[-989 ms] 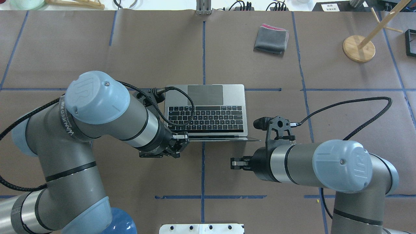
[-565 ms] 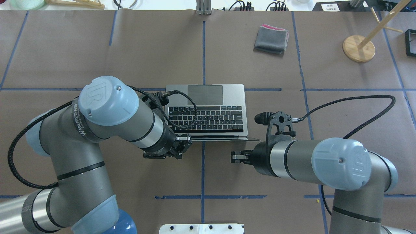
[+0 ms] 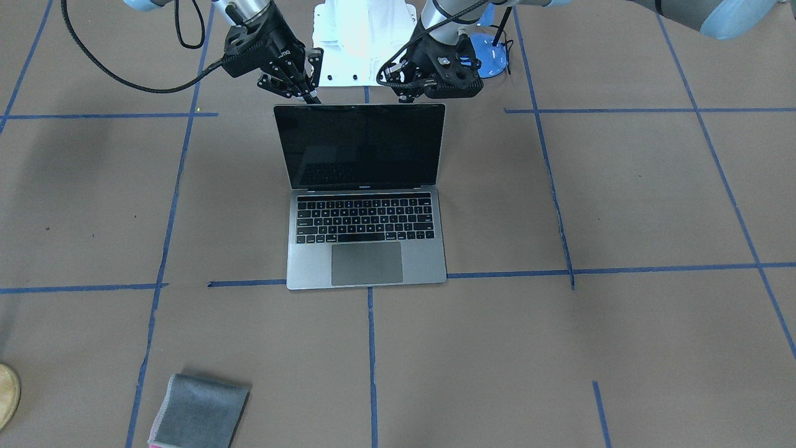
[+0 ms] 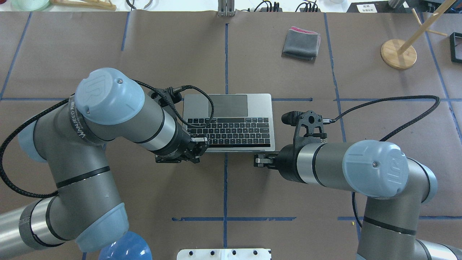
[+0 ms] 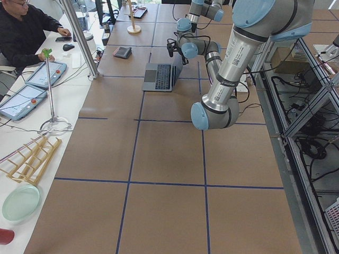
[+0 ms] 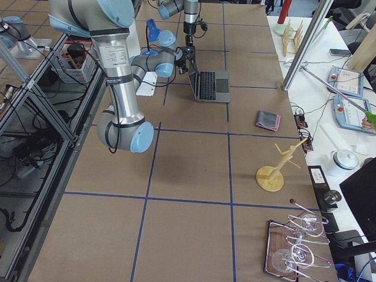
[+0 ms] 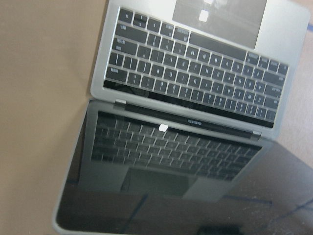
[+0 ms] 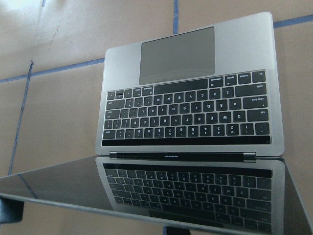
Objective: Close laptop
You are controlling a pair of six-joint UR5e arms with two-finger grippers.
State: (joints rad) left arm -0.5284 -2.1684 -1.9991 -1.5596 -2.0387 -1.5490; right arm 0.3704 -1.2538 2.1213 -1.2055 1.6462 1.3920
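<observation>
The laptop stands open in the middle of the worktop, with its screen almost upright and facing away from the robot. The right jaws look narrow, just behind one upper corner of the screen. The left jaws are behind the other corner, but I cannot tell their opening. If one side pushes first, the screen may twist. Nothing holds the base, so it may slide, or the screen may drop hard on the keys.

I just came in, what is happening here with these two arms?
Two robot arms are set to close the laptop. It is open, with its screen upright. The left gripper and the right gripper are both just behind the screen's top edge, one toward each corner. Whether they touch it, I cannot tell.
</observation>
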